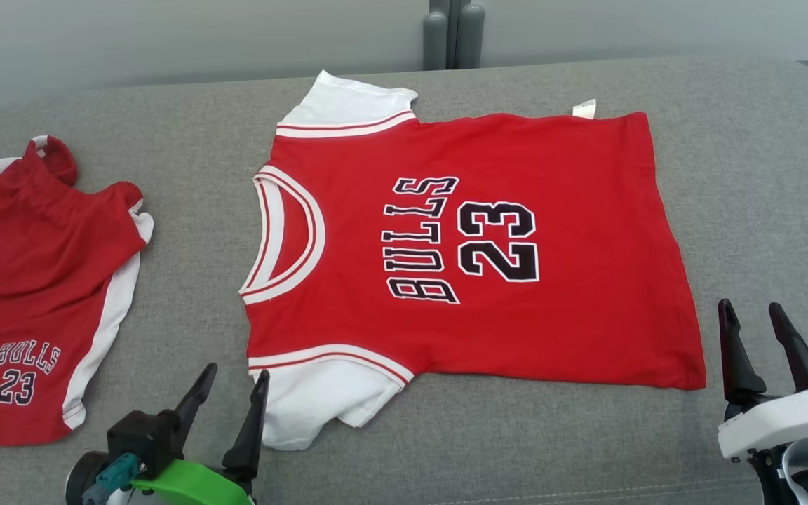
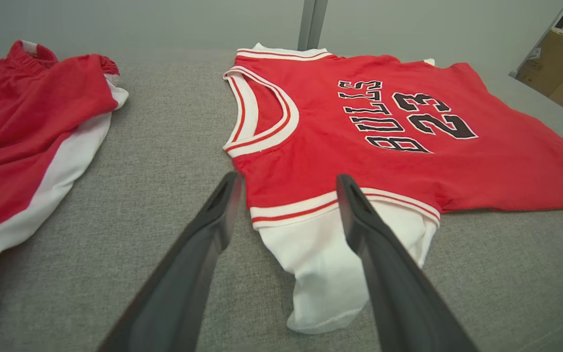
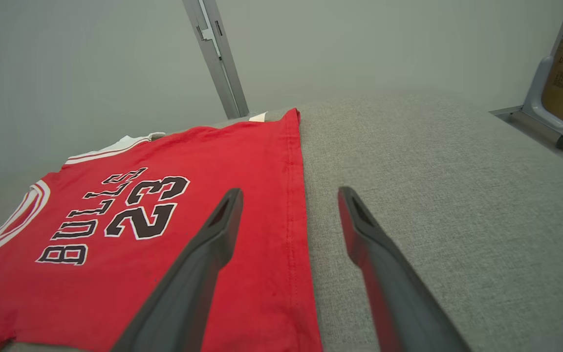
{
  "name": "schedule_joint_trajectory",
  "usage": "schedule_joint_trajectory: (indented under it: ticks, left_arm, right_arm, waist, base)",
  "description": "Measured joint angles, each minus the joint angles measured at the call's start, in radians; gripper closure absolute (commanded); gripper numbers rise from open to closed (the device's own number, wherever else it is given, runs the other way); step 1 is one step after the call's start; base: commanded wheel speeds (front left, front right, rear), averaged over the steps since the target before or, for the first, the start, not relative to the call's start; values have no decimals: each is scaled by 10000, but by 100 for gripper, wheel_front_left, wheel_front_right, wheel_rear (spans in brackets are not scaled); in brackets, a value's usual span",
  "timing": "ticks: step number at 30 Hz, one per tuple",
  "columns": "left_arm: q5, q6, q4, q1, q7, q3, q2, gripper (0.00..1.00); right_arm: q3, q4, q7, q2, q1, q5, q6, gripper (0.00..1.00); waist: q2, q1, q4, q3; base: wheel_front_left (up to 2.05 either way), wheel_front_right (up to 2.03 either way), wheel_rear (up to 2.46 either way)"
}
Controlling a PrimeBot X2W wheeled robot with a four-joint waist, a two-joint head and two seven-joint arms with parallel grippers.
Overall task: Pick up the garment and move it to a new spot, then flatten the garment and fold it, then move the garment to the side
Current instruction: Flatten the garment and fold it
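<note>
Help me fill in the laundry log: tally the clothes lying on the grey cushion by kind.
red jersey top: 1
red shorts: 1
Total: 2

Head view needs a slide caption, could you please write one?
Red jersey lies spread on grey cushion, shorts at left; left fingers and right fingers open nearby.
</note>
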Motion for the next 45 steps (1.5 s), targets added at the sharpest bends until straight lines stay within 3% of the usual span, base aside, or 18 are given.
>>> schedule_joint_trajectory:
  ticks: [17,33,45]
  left_arm:
    - [-610,-336,1106,201,1204,-454,-115,0]
    - [-702,-441,1741,-187,1638,-577,-286,0]
    - [-790,-872,2006,-501,1881,-874,-380,0]
  right_arm:
    - [587,1561,681,320,66,395,485,0]
    - [587,2830,1221,594,-564,880,711,0]
    - [650,3423,1398,642,-1078,976,982,0]
  waist:
    - [0,0,27,328]
    - [0,0,188,594]
    - [0,0,234,641]
  base:
    - [0,0,0]
    - [0,0,0]
    - [0,0,0]
